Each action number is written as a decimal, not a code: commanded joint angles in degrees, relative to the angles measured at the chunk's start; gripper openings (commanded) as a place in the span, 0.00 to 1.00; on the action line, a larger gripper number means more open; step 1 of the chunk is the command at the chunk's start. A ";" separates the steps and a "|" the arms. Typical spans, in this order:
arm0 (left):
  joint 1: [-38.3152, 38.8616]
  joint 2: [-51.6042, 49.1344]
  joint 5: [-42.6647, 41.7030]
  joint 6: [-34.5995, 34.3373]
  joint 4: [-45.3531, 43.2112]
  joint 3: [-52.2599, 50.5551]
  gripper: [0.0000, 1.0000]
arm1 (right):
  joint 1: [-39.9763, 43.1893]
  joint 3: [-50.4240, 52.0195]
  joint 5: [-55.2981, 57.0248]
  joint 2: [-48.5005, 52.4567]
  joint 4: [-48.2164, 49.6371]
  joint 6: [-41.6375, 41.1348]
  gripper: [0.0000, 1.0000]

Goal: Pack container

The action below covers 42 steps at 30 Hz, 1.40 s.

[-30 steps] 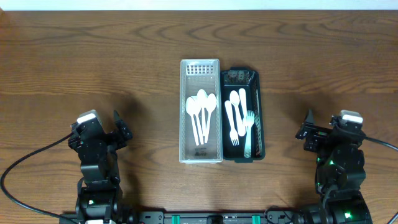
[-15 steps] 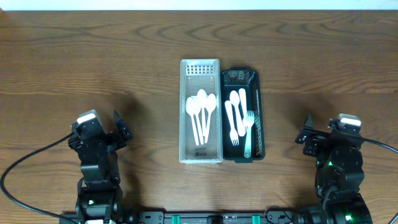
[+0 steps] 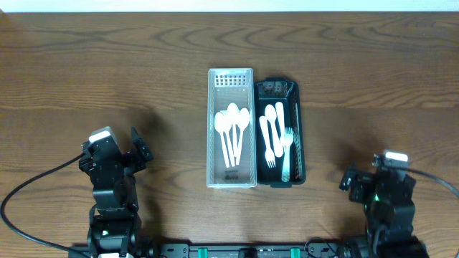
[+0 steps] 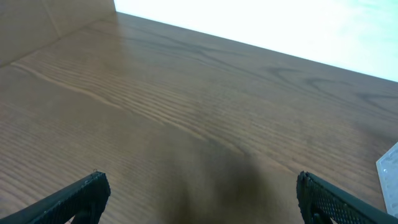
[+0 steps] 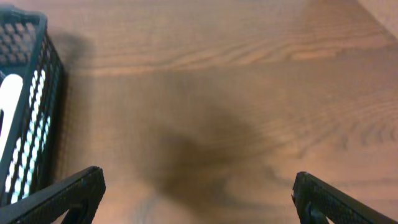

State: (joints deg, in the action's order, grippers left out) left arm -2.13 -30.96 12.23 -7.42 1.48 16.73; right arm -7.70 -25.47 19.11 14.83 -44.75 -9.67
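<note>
We see bare wooden table [image 4: 186, 93], grain running diagonally. Left gripper [image 4: 199, 200] spread wide, black fingertips [image 4: 74, 199] at both lower corners, nothing between. Dark shadow [image 4: 211, 180] beneath. Pale container [image 4: 389, 173] corner at right edge.

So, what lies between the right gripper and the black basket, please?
Only bare table between right gripper and black basket, seen in the right wrist view.

I had both arms folded low, close to their bases, one on each side and well apart. The left gripper [image 3: 141, 146] pointed forward with its two fingers [image 4: 78, 198] spread wide and nothing between them. The right gripper [image 3: 348, 180] looked the same, its fingers [image 5: 68, 194] far apart and holding nothing.
</note>
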 commanded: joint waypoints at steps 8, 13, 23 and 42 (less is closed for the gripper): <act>0.17 0.37 0.48 0.52 -0.02 0.39 0.98 | -0.15 7.19 -12.11 -14.40 11.37 2.14 0.99; 0.17 0.37 0.48 0.52 -0.02 0.39 0.98 | -0.20 18.08 -11.93 -14.51 33.46 3.26 0.99; 0.17 0.37 0.48 0.52 -0.02 0.39 0.98 | -0.15 25.09 -14.84 -14.40 40.87 6.32 0.99; 0.17 0.37 0.48 0.52 -0.02 0.39 0.98 | -0.15 25.11 -14.84 -14.34 40.87 6.34 0.99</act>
State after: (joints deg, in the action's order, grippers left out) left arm -2.13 -30.94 12.23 -7.42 1.52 16.73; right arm -7.70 -0.62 4.67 0.73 -3.79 -4.03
